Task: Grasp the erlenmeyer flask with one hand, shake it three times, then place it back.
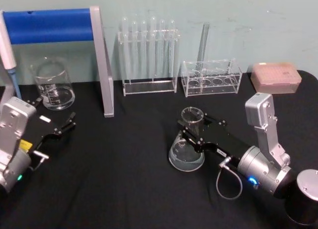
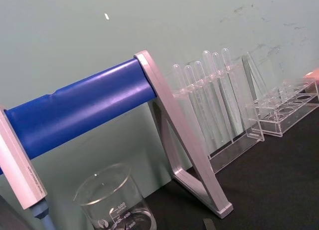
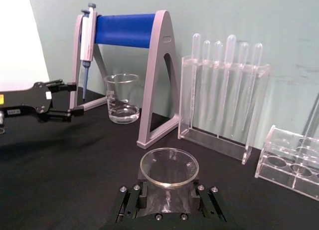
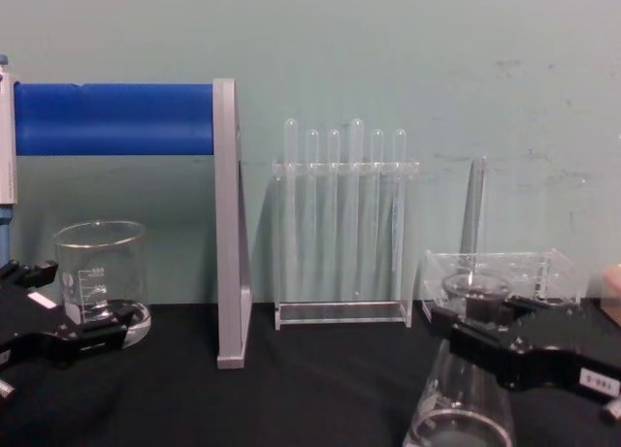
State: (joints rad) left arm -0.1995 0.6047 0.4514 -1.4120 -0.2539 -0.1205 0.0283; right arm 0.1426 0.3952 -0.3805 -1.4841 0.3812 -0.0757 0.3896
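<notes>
The erlenmeyer flask is clear glass and stands on the black table right of centre, its wide base down. My right gripper reaches in from the right and is shut on the flask's narrow neck, just below the flared rim. In the right wrist view the flask's rim sits between the black jaws of the right gripper. The chest view shows the right gripper clamping the neck above the flask's cone. My left gripper rests open at the left, near the beaker, holding nothing.
A graduated beaker stands at the back left under a blue-barred pipette stand with a pipette hanging on it. A tall test tube rack, a low clear rack and a pink box line the back.
</notes>
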